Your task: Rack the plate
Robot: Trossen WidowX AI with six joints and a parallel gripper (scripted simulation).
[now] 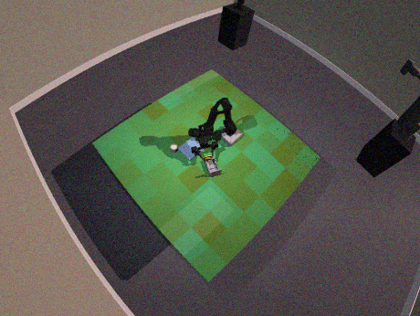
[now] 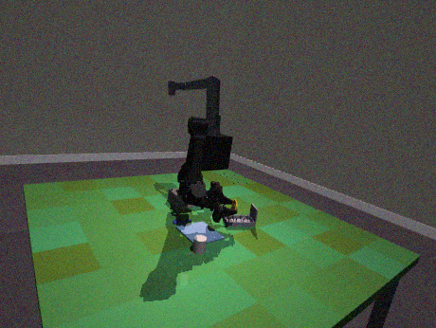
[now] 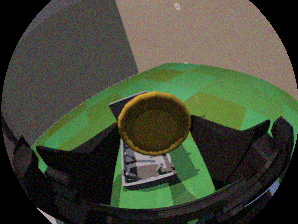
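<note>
The yellow-orange plate [image 1: 208,157] [image 2: 234,205] [image 3: 154,123] is held between the fingers of my gripper [image 1: 208,156] [image 2: 233,206] [image 3: 154,123], which is shut on it at opposite sides of its rim. The plate stands steeply, close to upright, and its round face fills the middle of the wrist view. The grey-white dish rack [image 1: 213,168] [image 2: 242,226] [image 3: 150,182] stands on the green table. The plate is above the rack's end nearer the arm. Whether its lower edge is between the rails is hidden.
A light blue board [image 1: 187,150] [image 2: 205,236] lies beside the rack, and a pale cup [image 1: 173,148] [image 2: 199,245] stands by it. A small blue item [image 2: 175,222] lies near the arm. The rack has a tall end panel [image 2: 254,215] opposite the plate.
</note>
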